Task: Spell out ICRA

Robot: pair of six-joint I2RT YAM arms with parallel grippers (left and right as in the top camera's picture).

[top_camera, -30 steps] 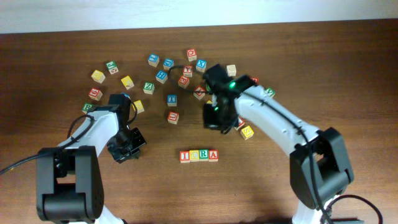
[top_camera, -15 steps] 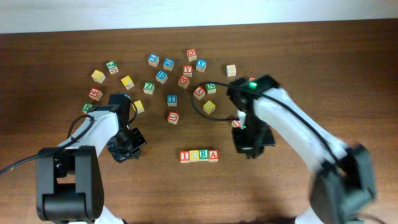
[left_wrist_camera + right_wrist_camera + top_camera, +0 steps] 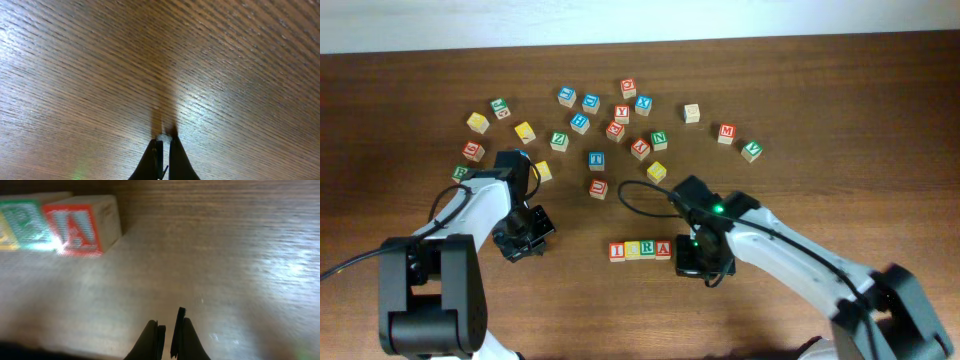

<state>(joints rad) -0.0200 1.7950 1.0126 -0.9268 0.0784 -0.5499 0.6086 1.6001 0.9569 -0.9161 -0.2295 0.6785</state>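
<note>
seems the last step: icra row (image 3: 640, 250) spelled on the bench (image 3: 820, 120). right claw (image 3: 168, 325) pressed together, empty, beside the a block (image 3: 80, 225); left claw (image 3: 165, 142) likewise. next: nudging the end of the row.

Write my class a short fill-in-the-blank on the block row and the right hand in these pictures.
1. The row is made of ____ blocks.
2. Read left to right from overhead, it spells ____.
3. In the right wrist view, the red-lettered block shows the letter ____.
4. The right hand holds ____.
Missing words: four; ICRA; A; nothing.
</note>
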